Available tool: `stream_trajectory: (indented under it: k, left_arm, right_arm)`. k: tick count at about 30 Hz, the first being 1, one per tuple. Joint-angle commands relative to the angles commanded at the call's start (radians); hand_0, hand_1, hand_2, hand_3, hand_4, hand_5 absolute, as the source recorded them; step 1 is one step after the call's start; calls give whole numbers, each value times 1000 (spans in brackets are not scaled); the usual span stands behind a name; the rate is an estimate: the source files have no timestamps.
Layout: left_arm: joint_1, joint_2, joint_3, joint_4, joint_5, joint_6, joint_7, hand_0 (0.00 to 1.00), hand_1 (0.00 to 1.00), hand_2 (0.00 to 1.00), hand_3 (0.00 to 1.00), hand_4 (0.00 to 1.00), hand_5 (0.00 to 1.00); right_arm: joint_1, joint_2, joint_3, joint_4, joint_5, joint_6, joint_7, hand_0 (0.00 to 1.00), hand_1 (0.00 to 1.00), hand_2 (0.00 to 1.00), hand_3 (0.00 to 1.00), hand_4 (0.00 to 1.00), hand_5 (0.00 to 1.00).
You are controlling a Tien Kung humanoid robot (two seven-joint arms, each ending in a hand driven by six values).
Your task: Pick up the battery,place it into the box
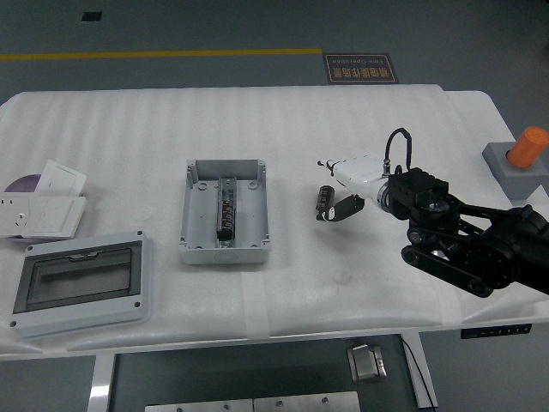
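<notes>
Battery, small dark cylinder (325, 201), lies on the white table (395, 120), well right of our open grey plastic box (224, 211). Right white-shelled hand (350, 186) sits right beside it, thumb under, fingers over; we can't tell whether it's gripping or just touching. Box holds a dark terminal strip (226, 209).

White ribbed table (369, 129). Grey box (225, 211) w/ black parts inside. Battery (326, 201) dark, nr black. Right hand (343, 187) white shell, black fingertips; arm (467, 240) black. Grey enclosure (79, 286), dark smoky lid. White sockets (43, 206). Orange knob (527, 147) on grey base. Floor dk grey, yellow stripe (163, 55).
</notes>
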Motion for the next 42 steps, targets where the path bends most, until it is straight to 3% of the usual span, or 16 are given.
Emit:
stream_trajectory:
  k: [6, 7, 12, 13, 17, 18, 24, 25, 42]
  left_arm:
    - [-4, 0, -1, 0, 1, 1, -2, 684, 705, 569, 572, 440, 420]
    - [-4, 0, -1, 0, 0, 1, -2, 683, 705, 568, 571, 441, 423]
    - [-6, -1, -3, -1, 2, 1, -4, 683, 705, 568, 571, 441, 423]
    - [-6, -2, -4, -1, 1, 1, -5, 683, 705, 569, 568, 443, 428]
    - [-8, -3, -7, -1, 1, 2, -7, 683, 705, 569, 568, 443, 428]
    - [-9, -3, -8, -1, 2, 2, -7, 683, 705, 570, 569, 444, 436]
    - [-12, -4, -20, -3, 11, 3, -9, 683, 705, 570, 569, 444, 436]
    - [-12, -4, -22, -3, 12, 3, -10, 683, 705, 571, 571, 449, 445]
    - [-15, -7, -36, -6, 24, 13, -22, 683, 705, 571, 572, 449, 459]
  right_arm:
    - [13, 21, -34, -49, 31, -7, 12, 702, 745, 825, 998, 931, 589]
    - [14, 24, -40, -56, 35, -9, 14, 690, 722, 778, 899, 934, 595]
    - [16, 35, -60, -85, 47, -20, 23, 690, 722, 778, 899, 934, 595]
    - [16, 35, -62, -88, 49, -23, 24, 680, 696, 735, 775, 927, 600]
    - [17, 38, -65, -103, 56, -40, 30, 680, 696, 735, 775, 927, 600]
    - [17, 38, -65, -105, 58, -44, 32, 665, 686, 715, 714, 916, 595]
    - [16, 42, -65, -113, 67, -56, 35, 665, 686, 715, 714, 916, 595]
    - [14, 43, -64, -114, 69, -58, 36, 645, 662, 674, 618, 858, 581]
    - [4, 53, -72, -127, 62, -86, 41, 626, 645, 657, 586, 818, 576]
